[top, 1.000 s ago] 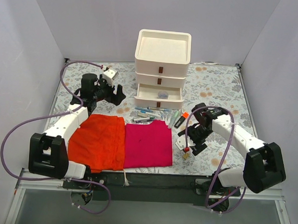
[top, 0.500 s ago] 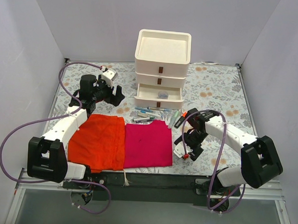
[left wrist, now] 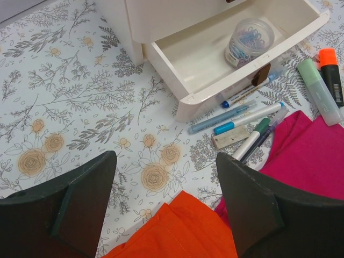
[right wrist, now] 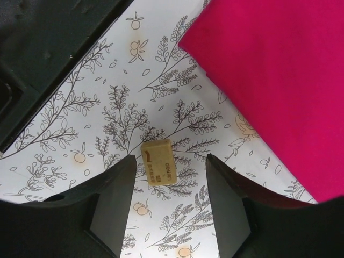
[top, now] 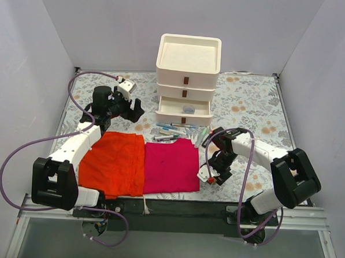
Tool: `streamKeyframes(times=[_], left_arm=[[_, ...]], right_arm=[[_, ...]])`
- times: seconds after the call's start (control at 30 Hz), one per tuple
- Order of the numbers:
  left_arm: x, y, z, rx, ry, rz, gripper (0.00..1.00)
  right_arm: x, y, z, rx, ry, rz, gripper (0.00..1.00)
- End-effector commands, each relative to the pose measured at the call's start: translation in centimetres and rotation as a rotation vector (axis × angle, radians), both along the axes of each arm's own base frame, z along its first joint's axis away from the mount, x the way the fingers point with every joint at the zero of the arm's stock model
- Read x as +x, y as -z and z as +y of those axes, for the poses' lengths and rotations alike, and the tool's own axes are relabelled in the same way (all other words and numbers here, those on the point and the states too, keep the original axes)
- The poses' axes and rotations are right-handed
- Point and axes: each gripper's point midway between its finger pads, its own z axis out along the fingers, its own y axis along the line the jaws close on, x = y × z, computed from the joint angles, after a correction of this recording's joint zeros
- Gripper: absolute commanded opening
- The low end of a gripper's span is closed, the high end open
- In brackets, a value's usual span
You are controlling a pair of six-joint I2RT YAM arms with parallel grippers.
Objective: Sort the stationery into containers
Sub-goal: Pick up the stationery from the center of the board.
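The cream three-drawer unit (top: 187, 78) stands at the back, its bottom drawer (top: 184, 113) pulled open. In the left wrist view that drawer (left wrist: 193, 59) holds a round clear tub of clips (left wrist: 249, 42). Several pens (left wrist: 242, 115) lie in front of it, with a pale green highlighter (left wrist: 320, 91) and the black orange-capped highlighter (left wrist: 333, 75). My left gripper (left wrist: 165, 169) is open and empty, left of the pens (top: 178, 131). My right gripper (right wrist: 171, 164) is open, pointing down, with a small tan eraser (right wrist: 159, 162) on the table between its fingers, nearer the left finger.
An orange cloth (top: 114, 163) and a magenta cloth (top: 172, 165) lie side by side at the near edge. The magenta cloth's edge (right wrist: 279, 80) is close beside my right gripper. The unit's top is a shallow tray (top: 188, 53). Grey walls close in three sides.
My right gripper has swung left and toward the near edge, coming down over the tan eraser beside the magenta cloth. The left arm has barely moved.
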Motion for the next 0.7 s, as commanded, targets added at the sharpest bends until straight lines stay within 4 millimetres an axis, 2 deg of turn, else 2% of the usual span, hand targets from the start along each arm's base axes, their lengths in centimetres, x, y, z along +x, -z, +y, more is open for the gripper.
streamKeyframes(times=[0.0, 0.07, 0.33, 0.47, 0.5, 0.57, 0.6, 0.63, 0.67], left_arm=[[-0.3, -0.5, 0.3, 0.015, -0.006, -0.015, 0.75], [-0.4, -0.3, 0.4, 0.018, -0.008, -0.013, 0.75], [-0.4, 0.0, 0.3, 0.017, -0.008, -0.006, 0.75], [-0.2, -0.1, 0.3, 0.015, -0.008, -0.008, 0.75], [-0.1, -0.2, 0.3, 0.013, -0.007, -0.012, 0.75], [0.1, -0.4, 0.2, 0.010, -0.008, -0.020, 0.75], [0.2, -0.3, 0.2, 0.010, -0.008, -0.020, 0.75], [0.4, -0.4, 0.2, 0.007, -0.009, -0.021, 0.75], [0.5, -0.6, 0.2, 0.006, -0.011, -0.028, 0.75]], right_arm=[[0.0, 0.5, -0.2, -0.025, 0.008, -0.001, 0.62], [0.0, 0.8, -0.4, -0.039, 0.008, -0.007, 0.61], [-0.1, 2.5, -1.7, -0.101, 0.021, -0.027, 0.48], [0.8, 2.2, -1.4, -0.106, 0.074, -0.051, 0.28], [1.4, 1.9, -1.2, -0.108, 0.092, -0.062, 0.17], [3.4, 0.6, -0.4, -0.110, 0.149, -0.103, 0.05], [4.4, -0.1, 0.1, -0.100, 0.172, -0.124, 0.01], [6.5, -1.9, 1.2, -0.063, 0.207, -0.171, 0.01], [7.5, -2.5, 1.8, -0.054, 0.249, -0.175, 0.01]])
